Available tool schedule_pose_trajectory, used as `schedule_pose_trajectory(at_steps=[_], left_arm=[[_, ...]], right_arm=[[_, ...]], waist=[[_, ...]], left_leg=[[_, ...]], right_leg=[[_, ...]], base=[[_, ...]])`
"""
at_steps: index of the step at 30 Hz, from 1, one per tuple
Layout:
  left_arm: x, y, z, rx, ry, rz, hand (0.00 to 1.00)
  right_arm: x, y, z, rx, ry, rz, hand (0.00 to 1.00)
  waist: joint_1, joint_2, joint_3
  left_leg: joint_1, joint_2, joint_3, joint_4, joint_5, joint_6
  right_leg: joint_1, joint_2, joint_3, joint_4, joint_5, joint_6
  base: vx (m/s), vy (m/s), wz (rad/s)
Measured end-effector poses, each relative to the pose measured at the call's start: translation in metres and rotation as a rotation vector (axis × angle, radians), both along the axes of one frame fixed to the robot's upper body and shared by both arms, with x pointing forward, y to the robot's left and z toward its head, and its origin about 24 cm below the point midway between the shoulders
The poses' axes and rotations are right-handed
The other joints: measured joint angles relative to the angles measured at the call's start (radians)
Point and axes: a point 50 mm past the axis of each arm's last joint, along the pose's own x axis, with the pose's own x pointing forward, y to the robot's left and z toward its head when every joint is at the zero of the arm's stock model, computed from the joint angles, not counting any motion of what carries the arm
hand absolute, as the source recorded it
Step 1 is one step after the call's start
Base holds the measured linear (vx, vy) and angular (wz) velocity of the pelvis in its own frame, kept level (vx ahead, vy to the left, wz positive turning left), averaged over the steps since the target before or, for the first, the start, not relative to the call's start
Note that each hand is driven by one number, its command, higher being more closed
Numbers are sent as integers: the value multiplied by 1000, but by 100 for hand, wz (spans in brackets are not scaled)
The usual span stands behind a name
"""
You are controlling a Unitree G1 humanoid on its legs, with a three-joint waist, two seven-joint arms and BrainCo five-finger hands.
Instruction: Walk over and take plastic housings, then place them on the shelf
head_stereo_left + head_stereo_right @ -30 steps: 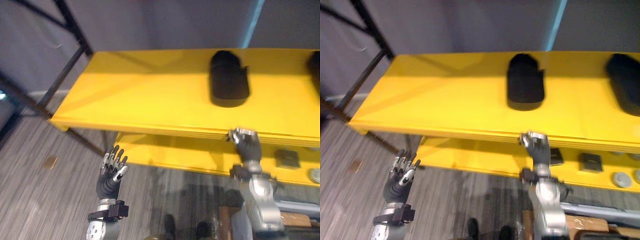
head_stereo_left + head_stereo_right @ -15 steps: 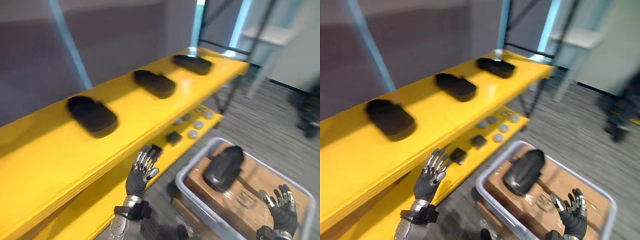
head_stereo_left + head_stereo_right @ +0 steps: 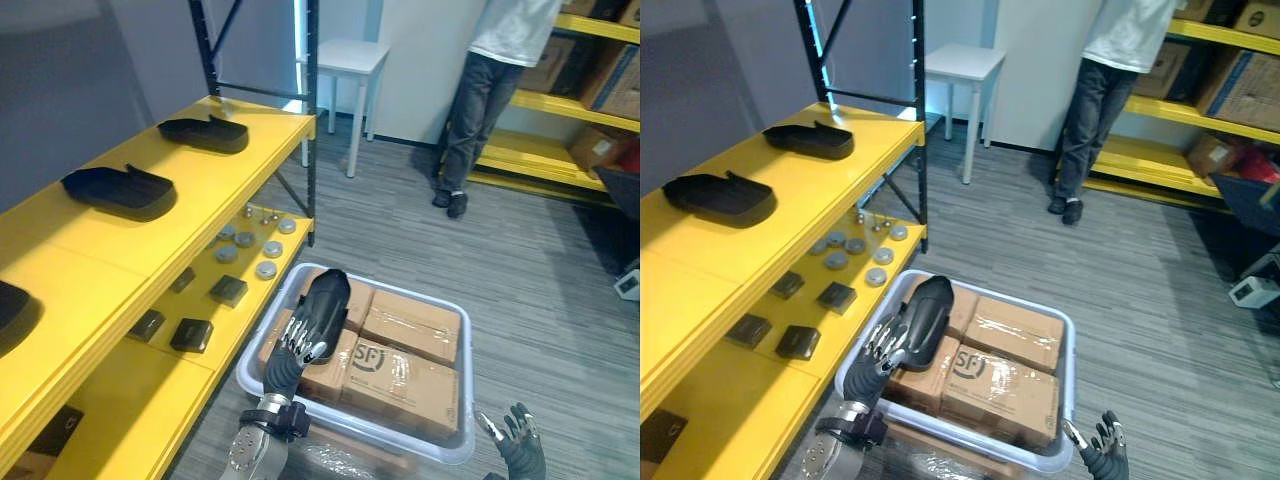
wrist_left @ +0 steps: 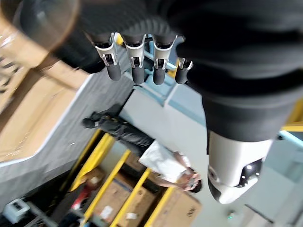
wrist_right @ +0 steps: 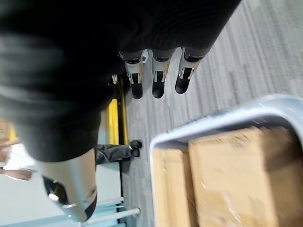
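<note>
A black plastic housing (image 3: 325,300) lies on cardboard boxes (image 3: 405,370) inside a grey bin (image 3: 452,312) on the floor. My left hand (image 3: 293,347) hovers over the bin's near left part with straight fingers, its tips just short of that housing; it holds nothing. My right hand (image 3: 517,452) hangs open by the bin's near right corner, also empty; its fingers (image 5: 156,71) point past the bin rim (image 5: 213,123). On the top board of the yellow shelf (image 3: 225,205) at the left rest three more housings: far (image 3: 205,133), middle (image 3: 118,190), near (image 3: 10,310).
The lower shelf board carries small black blocks (image 3: 228,290) and grey discs (image 3: 265,270). A person (image 3: 490,90) stands at the back right beside another yellow rack (image 3: 530,160) of boxes. A white side table (image 3: 345,55) stands behind the shelf's black post (image 3: 311,110).
The camera has swung right from the shelf toward the bin. My left hand now reaches over the bin close to the housing; the right hand stays low by the bin.
</note>
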Motion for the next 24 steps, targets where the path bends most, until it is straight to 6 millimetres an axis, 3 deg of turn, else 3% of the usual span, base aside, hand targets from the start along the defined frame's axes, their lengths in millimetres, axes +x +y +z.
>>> schedule_pose_trajectory(at_steps=[2, 4, 5, 6, 8, 9, 10, 15, 16, 22, 24], left_arm=[[0, 1, -4, 13, 15, 12, 0], [-4, 7, -6, 40, 4, 36, 0], [-6, 9, -7, 35, 9, 53, 0], [-8, 10, -7, 38, 8, 59, 0], [-11, 9, -3, 64, -17, 55, 0], [-11, 8, 2, 69, -45, 54, 0], [-11, 8, 4, 75, -58, 58, 0], [-11, 6, 9, 141, -110, 37, 0], [-10, 12, 26, 203, -223, 71, 0], [-10, 14, 26, 202, -219, 81, 0], [-11, 20, 24, 207, -213, 104, 0]], right_arm=[[4, -1, 2, -10, -6, 12, 0], [8, -2, 3, -4, -16, 15, 0], [11, -1, 1, 5, -15, 16, 0], [18, -1, 0, 4, -10, 28, 0], [27, 4, -3, 2, 6, 60, 0], [31, 4, -4, -1, 11, 60, 0], [35, 5, -6, 2, 17, 64, 0], [64, 13, -4, 6, 10, 60, 0], [76, 34, 8, 37, -105, 114, 0], [72, 32, 5, 44, -97, 104, 0], [58, 25, 1, 56, -89, 81, 0]], waist=[[1, 9, 5], [19, 25, -1], [33, 29, -5], [52, 36, -9], [57, 39, -10], [59, 59, -20], [70, 60, -21], [94, 54, -21], [119, 4, 9], [117, 4, 9], [115, 4, 9]], left_leg=[[-25, 13, -62, 75, 17, 28], [-78, 9, -197, 179, 40, 66], [-87, -18, -275, 174, 7, 25], [-78, -85, -370, 105, -30, -24], [-70, -165, -448, -42, -32, -20], [-76, -191, -480, -140, 16, 10], [-72, -198, -483, -144, 41, -19], [-80, -291, -482, -239, 95, 24], [-58, -301, -511, -358, 177, 18], [-57, -302, -516, -361, 177, 18], [-54, -306, -539, -380, 188, 18]], right_leg=[[2, 4, 8, 6, -12, -7], [21, 17, 55, -18, -4, -19], [22, 18, 81, -28, 5, -25], [15, 10, 118, -33, 16, -28], [11, -5, 146, -37, 31, -15], [1, -5, 144, -35, 39, -3], [-8, -7, 152, -36, 40, 4], [0, -95, 126, -130, 100, 69], [21, -95, 81, -204, 149, 63], [22, -96, 74, -198, 149, 63], [25, -101, 43, -188, 144, 66]], base=[[-89, -107, -17], [-49, -62, -46], [11, 71, -87], [15, 117, -83], [2, 147, -55], [-11, 148, -31], [-22, 166, -13], [20, 162, 12], [18, 51, 7], [9, 3, 4], [28, 0, 27]])
